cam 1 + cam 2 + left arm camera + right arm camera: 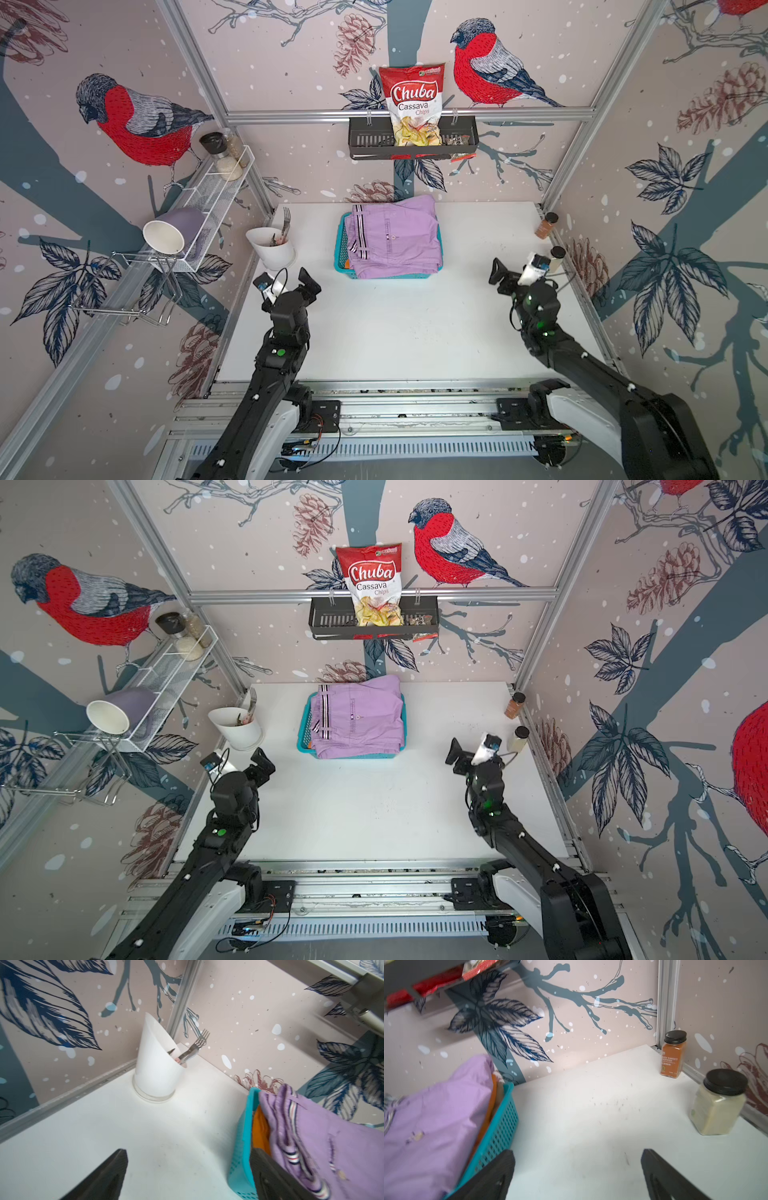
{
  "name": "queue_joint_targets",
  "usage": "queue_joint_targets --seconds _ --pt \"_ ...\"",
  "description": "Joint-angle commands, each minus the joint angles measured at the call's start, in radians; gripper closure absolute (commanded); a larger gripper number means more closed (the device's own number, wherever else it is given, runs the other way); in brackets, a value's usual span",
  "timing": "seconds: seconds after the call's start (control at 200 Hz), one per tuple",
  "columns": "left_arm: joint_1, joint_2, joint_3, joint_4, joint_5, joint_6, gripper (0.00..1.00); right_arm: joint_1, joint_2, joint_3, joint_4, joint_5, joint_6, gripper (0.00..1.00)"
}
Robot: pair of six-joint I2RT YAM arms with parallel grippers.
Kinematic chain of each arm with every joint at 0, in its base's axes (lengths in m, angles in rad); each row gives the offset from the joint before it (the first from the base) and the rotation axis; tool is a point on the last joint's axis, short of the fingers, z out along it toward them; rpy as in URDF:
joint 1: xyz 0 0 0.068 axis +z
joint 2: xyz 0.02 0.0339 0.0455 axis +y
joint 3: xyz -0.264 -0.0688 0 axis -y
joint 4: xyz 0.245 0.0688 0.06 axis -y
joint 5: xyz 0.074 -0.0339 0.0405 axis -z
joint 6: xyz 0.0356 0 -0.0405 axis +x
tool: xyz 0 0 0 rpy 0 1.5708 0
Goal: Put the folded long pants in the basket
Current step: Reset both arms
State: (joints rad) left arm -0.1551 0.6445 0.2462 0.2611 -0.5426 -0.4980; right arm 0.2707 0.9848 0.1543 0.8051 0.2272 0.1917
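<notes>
Two jaw pairs apart & empty: left gripper and right gripper flank basket. Lilac pants top the stack in it, orange pair below, cloth over rim. Best back arms off outward w/o snagging it.

Wallpaper pale pink, printed bullfinches, pinecones, branches; aluminium posts in corners. White speckled tabletop under left gripper and right gripper. Black slotted rack on wall ahead of both; white wire shelf outboard of left gripper.
</notes>
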Motion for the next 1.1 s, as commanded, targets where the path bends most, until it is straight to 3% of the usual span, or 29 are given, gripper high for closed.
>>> queue_joint_targets --seconds 0.0,0.03,0.085,0.12,0.17,0.27,0.355,0.49,0.57,0.63,0.675,0.755,0.83,0.905,1.095 --pt "0.018 0.016 -0.115 0.297 -0.200 0.056 0.05 -0.011 0.002 -0.088 0.424 0.149 -0.199 0.00" --pt "0.042 0.038 -0.142 0.340 -0.198 0.016 0.05 -0.029 0.011 -0.071 0.366 0.196 -0.185 0.00" --pt "0.086 0.101 -0.192 0.473 -0.140 0.057 0.05 -0.080 0.049 -0.017 0.216 0.212 -0.146 0.00" --pt "0.097 0.165 -0.200 0.520 -0.177 0.058 0.05 -0.112 0.090 0.002 0.163 0.200 -0.125 0.00" --pt "0.107 0.279 -0.171 0.523 -0.200 0.043 0.05 -0.139 0.165 -0.008 0.205 0.198 -0.106 0.00" --pt "0.113 0.501 -0.113 0.621 -0.132 0.070 0.05 -0.157 0.264 -0.057 0.424 0.168 -0.130 0.00" --pt "0.114 0.558 -0.107 0.730 -0.060 0.154 0.05 -0.183 0.261 -0.030 0.361 0.105 -0.117 0.00" --pt "0.151 0.652 -0.051 0.785 0.030 0.260 0.05 -0.230 0.325 0.055 0.256 0.113 -0.065 0.00" --pt "0.153 0.787 -0.074 1.014 0.108 0.344 0.04 -0.238 0.376 0.112 0.205 0.104 -0.060 0.00" --pt "0.145 0.793 0.019 0.831 0.221 0.380 0.04 -0.264 0.476 0.053 0.407 0.042 -0.046 0.00" --pt "0.143 0.842 0.025 0.879 0.300 0.422 0.04 -0.269 0.557 0.019 0.593 -0.008 -0.071 0.00" --pt "0.144 0.879 -0.018 0.989 0.332 0.434 0.04 -0.268 0.508 0.060 0.420 -0.019 -0.065 0.00" --pt "0.143 0.876 -0.014 0.978 0.328 0.431 0.03 -0.250 0.538 0.050 0.486 -0.114 -0.138 0.00" --pt "0.143 0.872 -0.016 0.973 0.326 0.430 0.03 -0.211 0.515 0.041 0.470 -0.026 -0.149 0.00" --pt "0.129 0.870 -0.010 0.963 0.310 0.440 0.03 -0.247 0.522 0.071 0.420 -0.069 -0.119 0.00"
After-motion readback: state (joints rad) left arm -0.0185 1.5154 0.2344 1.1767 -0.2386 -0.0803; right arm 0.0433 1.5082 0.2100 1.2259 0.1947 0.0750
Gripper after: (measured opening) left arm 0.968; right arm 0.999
